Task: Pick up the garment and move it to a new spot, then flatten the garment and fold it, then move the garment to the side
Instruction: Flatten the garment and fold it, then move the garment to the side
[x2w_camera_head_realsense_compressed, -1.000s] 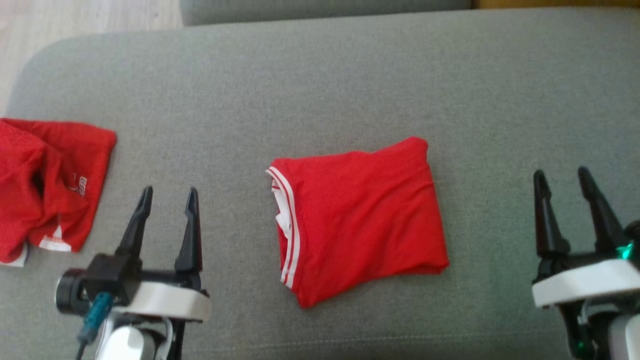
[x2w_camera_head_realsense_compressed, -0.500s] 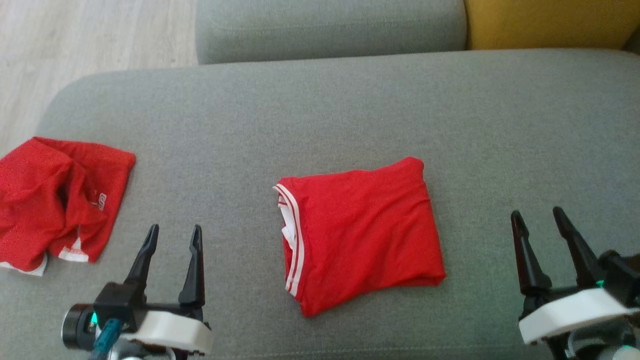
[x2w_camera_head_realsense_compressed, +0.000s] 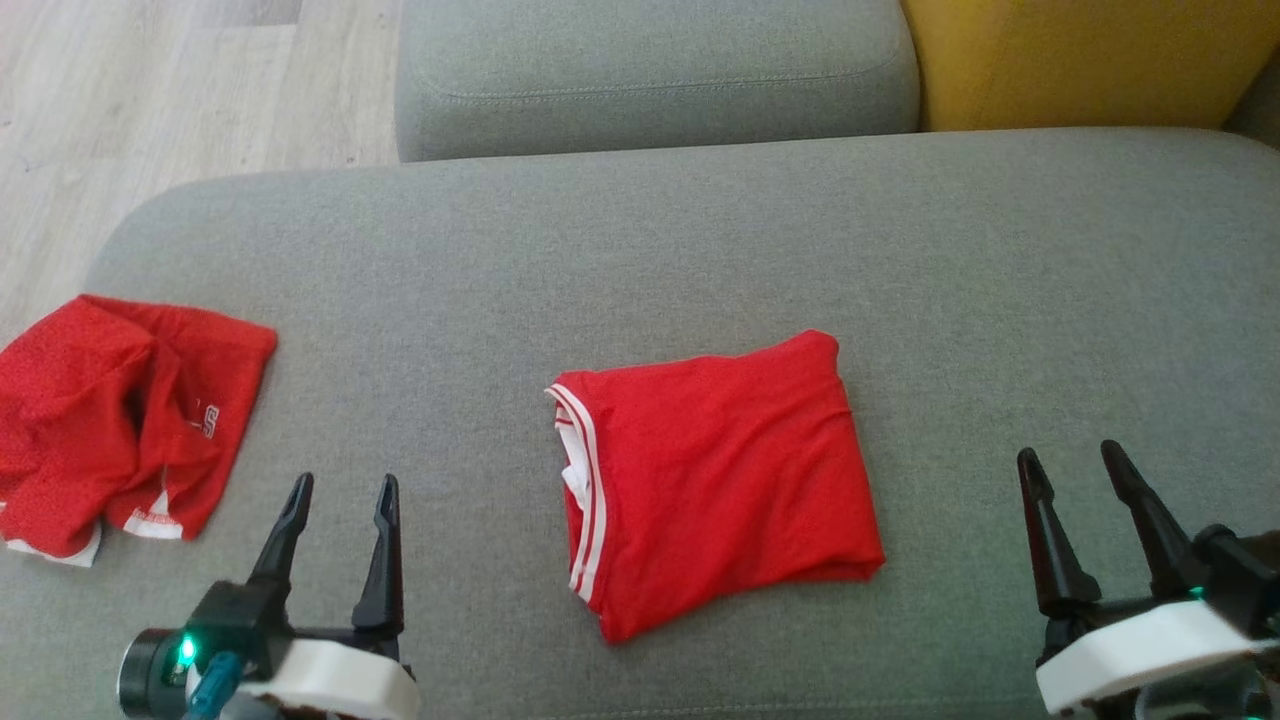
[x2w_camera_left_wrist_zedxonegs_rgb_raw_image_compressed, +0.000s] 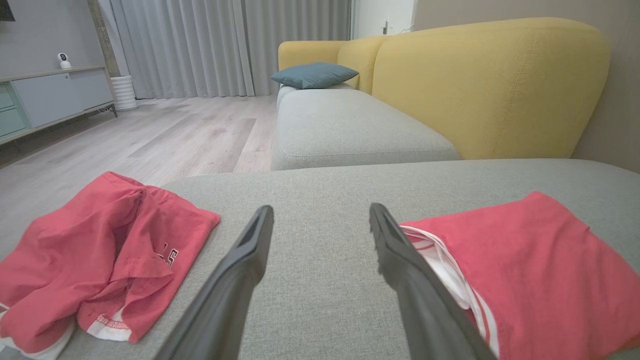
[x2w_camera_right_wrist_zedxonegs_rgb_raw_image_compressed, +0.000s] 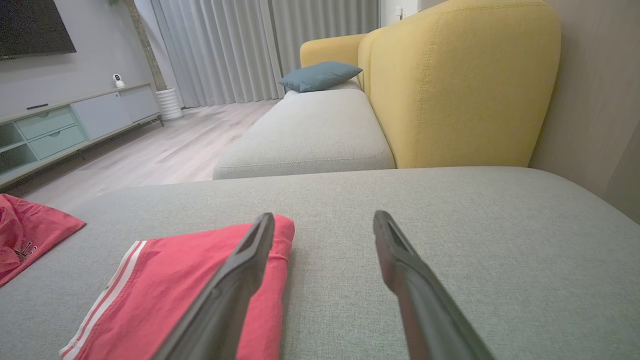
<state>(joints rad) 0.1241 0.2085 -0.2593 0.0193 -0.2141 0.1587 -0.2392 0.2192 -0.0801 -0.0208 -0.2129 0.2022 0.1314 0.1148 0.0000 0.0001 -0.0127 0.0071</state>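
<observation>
Folded garment (x2w_camera_head_realsense_compressed: 715, 485): same spot, diff cam angle.

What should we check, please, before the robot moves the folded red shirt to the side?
1. The folded shirt lies flat in a compact rectangle: ok.
2. The left end effector is open and empty: ok.
3. The right end effector is open and empty: ok.
4. Both end effectors are apart from the shirt: ok.
5. Bare cushion right of the shirt as a landing spot: ok; a crumpled garment occupies the left end.
6. Hidden lower layers neatly stacked: cannot tell.
</observation>
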